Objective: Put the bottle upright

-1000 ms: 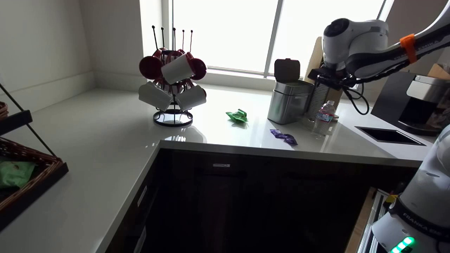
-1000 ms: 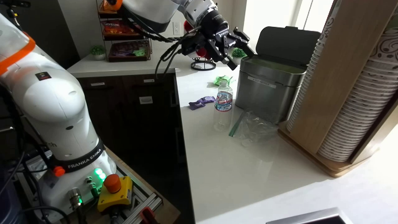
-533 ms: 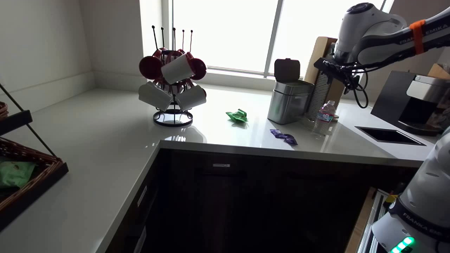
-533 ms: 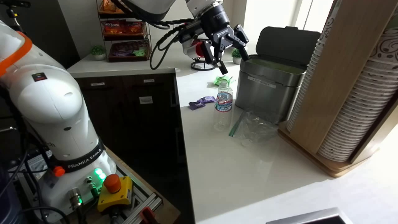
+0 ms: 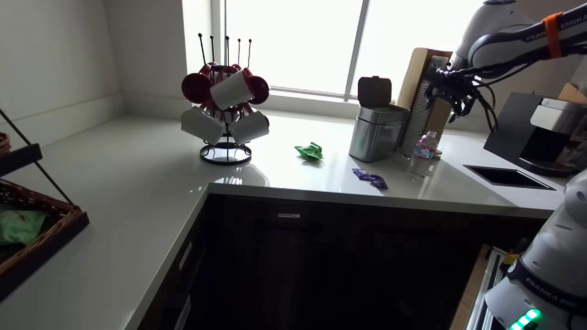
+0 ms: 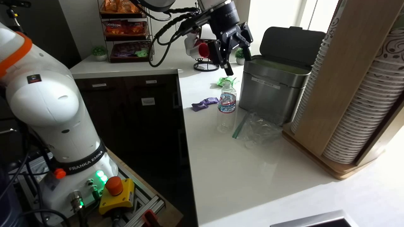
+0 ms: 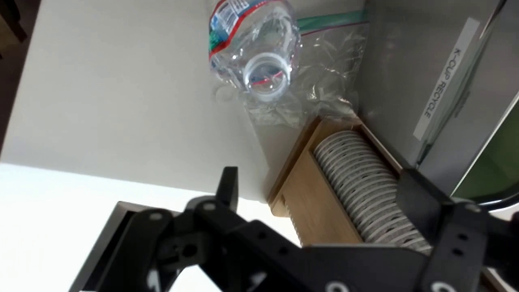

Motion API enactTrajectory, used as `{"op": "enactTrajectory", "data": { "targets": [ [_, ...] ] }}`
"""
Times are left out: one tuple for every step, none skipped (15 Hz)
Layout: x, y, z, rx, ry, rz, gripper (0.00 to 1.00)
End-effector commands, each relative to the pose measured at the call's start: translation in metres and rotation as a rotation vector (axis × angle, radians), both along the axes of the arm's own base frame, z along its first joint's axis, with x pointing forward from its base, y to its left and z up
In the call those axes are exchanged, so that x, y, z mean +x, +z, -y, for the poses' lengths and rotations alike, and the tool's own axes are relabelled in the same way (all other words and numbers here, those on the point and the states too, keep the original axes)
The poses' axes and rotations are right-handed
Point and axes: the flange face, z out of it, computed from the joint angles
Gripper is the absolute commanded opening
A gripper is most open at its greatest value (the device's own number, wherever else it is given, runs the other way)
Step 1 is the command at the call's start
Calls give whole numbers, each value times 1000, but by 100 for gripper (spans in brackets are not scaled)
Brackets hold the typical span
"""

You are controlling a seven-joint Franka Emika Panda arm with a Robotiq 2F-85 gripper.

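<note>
The bottle (image 6: 227,104) is slim, clear and capless, with a red and blue label. It stands upright on the counter, and also shows in an exterior view (image 5: 424,149). In the wrist view the bottle (image 7: 259,52) is seen from above, its open mouth facing the camera. My gripper (image 6: 238,65) is open and empty, above the bottle and apart from it. In the wrist view the jaws of the gripper (image 7: 323,188) are wide apart with nothing between them.
A steel canister (image 6: 268,91) with its lid raised stands beside the bottle. A clear plastic bag (image 6: 260,129) lies between them. A wooden cup holder (image 6: 350,82) stands to the right. Purple packets (image 6: 205,103) and a green packet (image 5: 310,151) lie on the counter (image 6: 227,176).
The open gripper has hardly moved from its place, but it has turned to point more downward. The bottle has not moved.
</note>
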Motion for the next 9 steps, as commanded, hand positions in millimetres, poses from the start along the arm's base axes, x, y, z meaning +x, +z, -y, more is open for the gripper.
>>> {"op": "enactTrajectory", "data": {
  "targets": [
    [-15,0,10,21,197,5,100],
    [-17,0,14,21,251,-13,100],
    [-19,-2,17,22,302,-32,100],
    [-20,-3,20,29,353,-52,100],
    [-22,-5,23,33,405,-63,100],
    [-24,-5,27,37,459,-69,100],
    [-25,-7,29,38,511,-72,100],
    [-25,-10,32,38,564,-79,100],
    [-26,-11,34,38,619,-97,100]
  ]
}}
